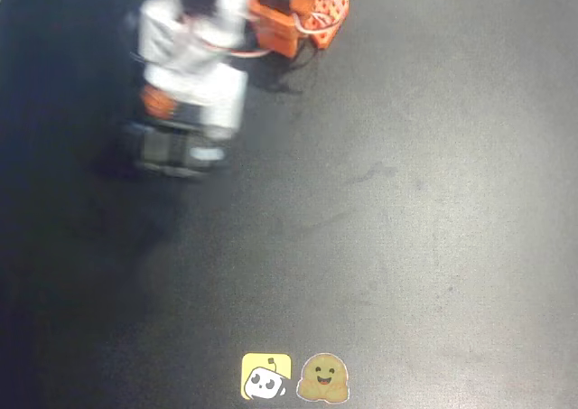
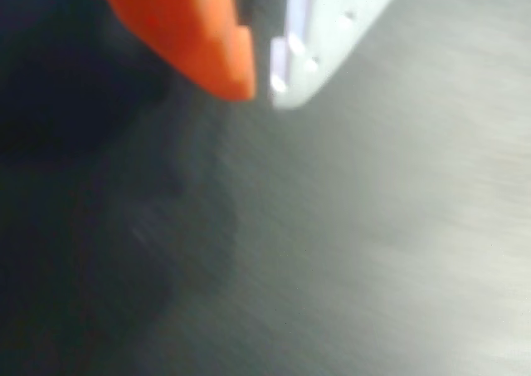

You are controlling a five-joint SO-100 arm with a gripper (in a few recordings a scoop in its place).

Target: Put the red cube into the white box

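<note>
In the blurred wrist view, the jaws' orange finger [image 2: 187, 27] and white finger [image 2: 323, 36] sit nearly together at their tips, with nothing visible between them. Below lies the dark grey matte counter [image 2: 373, 243]. In the overhead view, the white-and-orange robot arm [image 1: 194, 75] hangs over the counter's upper left. Two cartoon stickers [image 1: 293, 377] sit at the bottom edge.

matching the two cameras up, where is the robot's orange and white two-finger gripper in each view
Overhead view: the orange and white two-finger gripper is blurred, in the upper left, at the lower end of the arm.
Wrist view: the gripper is at top centre, orange finger on the left, white finger on the right, tips close together.
Shared landmark: the matte black table lies beneath it in both.
</note>
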